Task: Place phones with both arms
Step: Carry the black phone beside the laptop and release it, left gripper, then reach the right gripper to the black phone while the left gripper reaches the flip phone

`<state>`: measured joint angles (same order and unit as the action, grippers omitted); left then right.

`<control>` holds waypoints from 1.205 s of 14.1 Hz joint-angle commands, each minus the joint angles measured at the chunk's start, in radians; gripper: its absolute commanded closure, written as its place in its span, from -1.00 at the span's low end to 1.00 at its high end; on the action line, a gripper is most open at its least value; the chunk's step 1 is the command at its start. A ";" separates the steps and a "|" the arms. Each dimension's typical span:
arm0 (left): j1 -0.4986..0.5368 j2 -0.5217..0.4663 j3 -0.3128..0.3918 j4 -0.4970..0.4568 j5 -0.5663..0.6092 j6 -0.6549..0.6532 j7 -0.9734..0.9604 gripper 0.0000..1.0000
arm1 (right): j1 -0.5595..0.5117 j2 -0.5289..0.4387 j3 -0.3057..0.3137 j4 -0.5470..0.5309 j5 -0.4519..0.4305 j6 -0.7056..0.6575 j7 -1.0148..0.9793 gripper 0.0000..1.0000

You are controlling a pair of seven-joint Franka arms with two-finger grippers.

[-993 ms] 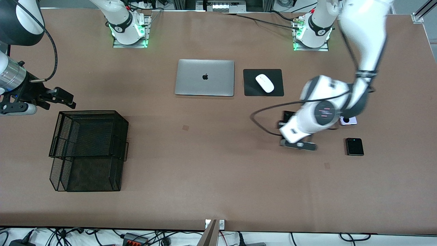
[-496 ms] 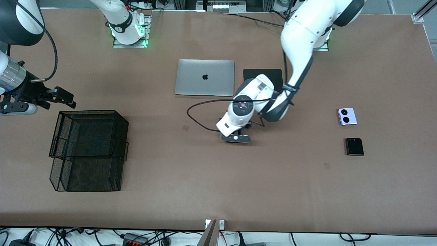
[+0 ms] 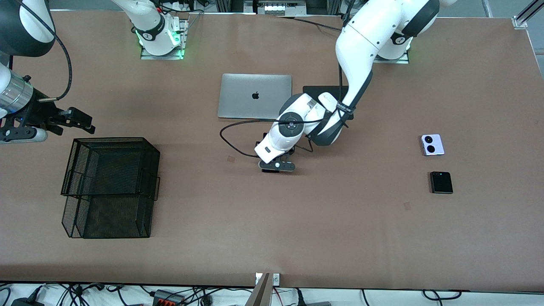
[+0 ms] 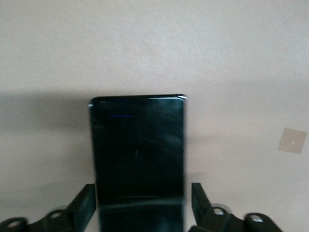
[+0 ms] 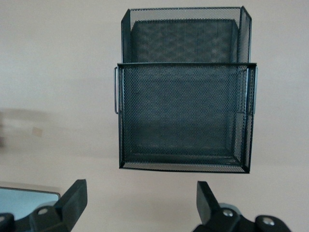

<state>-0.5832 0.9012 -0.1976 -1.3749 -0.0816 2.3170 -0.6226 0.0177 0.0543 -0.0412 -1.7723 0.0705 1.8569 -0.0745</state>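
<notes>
My left gripper (image 3: 272,160) is over the middle of the table, near the laptop's front edge. It is letting go of the long slim black phone (image 4: 137,154), which sticks out between its fingers (image 4: 87,200) in the left wrist view; in the front view the wrist hides most of it. The lavender flip phone (image 3: 432,144) and the black flip phone (image 3: 441,182) lie on the table toward the left arm's end, the black one nearer the front camera. My right gripper (image 3: 83,122) waits open and empty above the table by the mesh tray, fingers spread (image 5: 140,191).
A black two-tier mesh tray (image 3: 106,140) stands toward the right arm's end and shows in the right wrist view (image 5: 183,64). A closed silver laptop (image 3: 255,96) and a black mouse pad (image 3: 314,90) lie near the arms' bases.
My left arm swung from beside the flip phones toward the table's middle, carrying the long black phone with it. The lavender phone is now uncovered. The right arm has not moved.
</notes>
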 commanded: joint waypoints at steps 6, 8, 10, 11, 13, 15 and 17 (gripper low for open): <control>0.071 -0.119 0.081 0.027 0.125 -0.319 0.009 -1.00 | 0.071 0.057 0.001 -0.001 0.005 -0.009 -0.027 -1.00; 0.172 -0.145 0.078 0.027 0.213 -0.392 0.021 -1.00 | 0.149 0.094 0.001 0.014 0.014 0.004 -0.013 -1.00; 0.259 -0.168 0.079 0.030 0.220 -0.482 0.140 -1.00 | 0.208 0.154 0.001 0.075 0.015 0.005 -0.005 -1.00; 0.305 -0.180 0.081 0.028 0.223 -0.496 0.203 -1.00 | 0.234 0.192 0.001 0.109 0.017 0.005 -0.005 -1.00; 0.403 -0.199 0.081 0.022 0.238 -0.522 0.276 -1.00 | 0.286 0.266 0.001 0.148 0.017 0.007 -0.005 -1.00; 0.511 -0.196 0.083 0.016 0.246 -0.530 0.313 -1.00 | 0.344 0.350 0.001 0.189 0.020 0.046 0.021 -1.00; 0.603 -0.191 0.081 -0.001 0.299 -0.516 0.400 -1.00 | 0.413 0.433 0.001 0.221 0.020 0.097 0.109 -1.00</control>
<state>-0.0564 0.7276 -0.0985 -1.3387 0.1712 1.7996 -0.2928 0.3665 0.3903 -0.0290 -1.6267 0.0775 1.9287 -0.0345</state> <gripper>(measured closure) 0.000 0.000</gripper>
